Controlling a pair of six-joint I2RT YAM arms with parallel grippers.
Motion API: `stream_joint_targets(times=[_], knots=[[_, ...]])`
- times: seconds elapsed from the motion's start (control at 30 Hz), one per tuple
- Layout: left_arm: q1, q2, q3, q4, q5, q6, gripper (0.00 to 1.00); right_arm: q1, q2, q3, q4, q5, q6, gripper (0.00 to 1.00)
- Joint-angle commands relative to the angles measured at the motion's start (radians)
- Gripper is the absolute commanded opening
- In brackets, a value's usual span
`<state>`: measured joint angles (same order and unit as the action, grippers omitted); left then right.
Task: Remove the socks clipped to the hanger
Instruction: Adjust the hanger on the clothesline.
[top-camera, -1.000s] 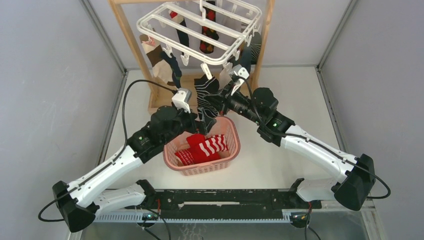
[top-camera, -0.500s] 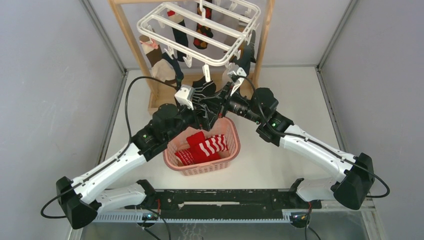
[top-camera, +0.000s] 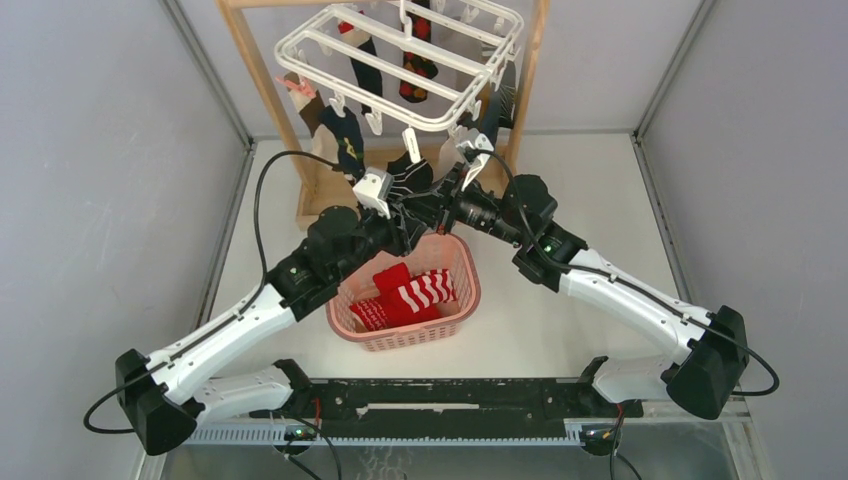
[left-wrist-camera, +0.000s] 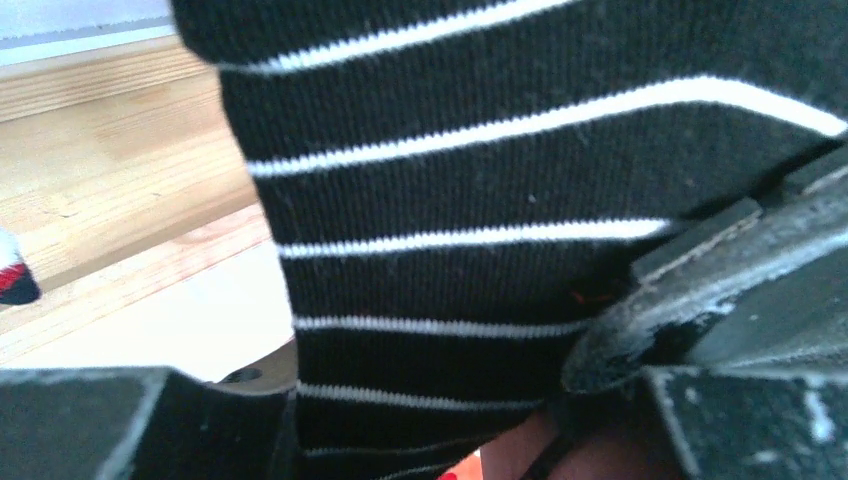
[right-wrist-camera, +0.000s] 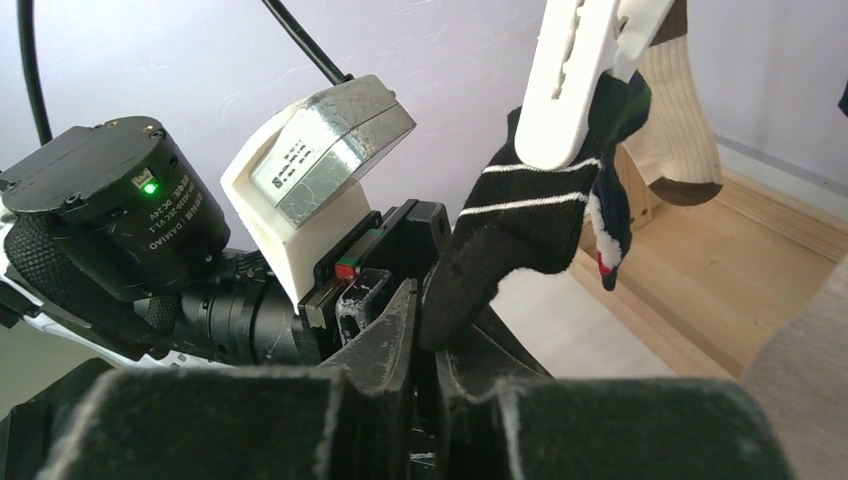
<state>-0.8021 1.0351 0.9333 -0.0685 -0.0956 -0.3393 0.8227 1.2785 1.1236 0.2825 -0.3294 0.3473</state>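
Note:
The white hanger (top-camera: 400, 62) hangs from a wooden stand with several socks clipped under it. A black sock with thin white stripes (top-camera: 409, 177) hangs from a front clip (right-wrist-camera: 580, 80). In the left wrist view this striped sock (left-wrist-camera: 470, 250) fills the frame, and my left gripper (left-wrist-camera: 430, 385) is closing on it, one finger to each side. My left gripper (top-camera: 407, 228) meets my right gripper (top-camera: 428, 207) just below the clip. In the right wrist view my right gripper (right-wrist-camera: 432, 305) stands a narrow gap apart, with the sock's dark lower end (right-wrist-camera: 455, 300) dipping between the fingers.
A pink basket (top-camera: 466, 292) below both grippers holds red patterned socks (top-camera: 405, 297). The wooden stand's base (top-camera: 325, 195) and posts (top-camera: 532, 90) are behind. A beige sock (right-wrist-camera: 683, 110) hangs behind the clip. The left arm's wrist camera (right-wrist-camera: 320, 160) is close to my right fingers.
My left gripper rose to the striped sock and began closing around it. My right gripper's jaws eased slightly apart. The hanger swayed a little.

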Motion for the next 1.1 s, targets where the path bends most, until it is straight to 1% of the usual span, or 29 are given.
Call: stream_joint_targets(times=[0.0,0.17,0.3,0.47,0.57,0.7,0.83,1.07], knots=[[-0.003,0.005,0.067,0.027,-0.013,0.013,0.40,0.000,-0.016,0.009,0.003,-0.014,0.013,0.18],[-0.002,0.002,0.082,-0.004,-0.046,0.011,0.37,0.001,-0.022,0.009,-0.032,0.006,0.007,0.37],[-0.002,-0.007,0.088,-0.020,-0.067,0.014,0.37,-0.003,-0.038,0.009,-0.080,0.038,-0.008,0.45],[-0.001,-0.007,0.101,-0.043,-0.084,0.018,0.37,-0.007,-0.070,0.008,-0.157,0.079,-0.034,0.50],[-0.001,-0.002,0.105,-0.049,-0.089,0.019,0.37,-0.011,-0.093,0.009,-0.207,0.100,-0.046,0.55],[0.000,0.002,0.110,-0.058,-0.093,0.019,0.37,-0.021,-0.128,0.009,-0.272,0.123,-0.053,0.66],[0.001,-0.002,0.110,-0.070,-0.093,0.022,0.37,-0.044,-0.178,-0.027,-0.325,0.140,-0.067,0.68],[0.009,-0.010,0.108,-0.096,-0.100,0.027,0.37,-0.160,-0.290,-0.136,-0.370,0.112,-0.050,0.70]])
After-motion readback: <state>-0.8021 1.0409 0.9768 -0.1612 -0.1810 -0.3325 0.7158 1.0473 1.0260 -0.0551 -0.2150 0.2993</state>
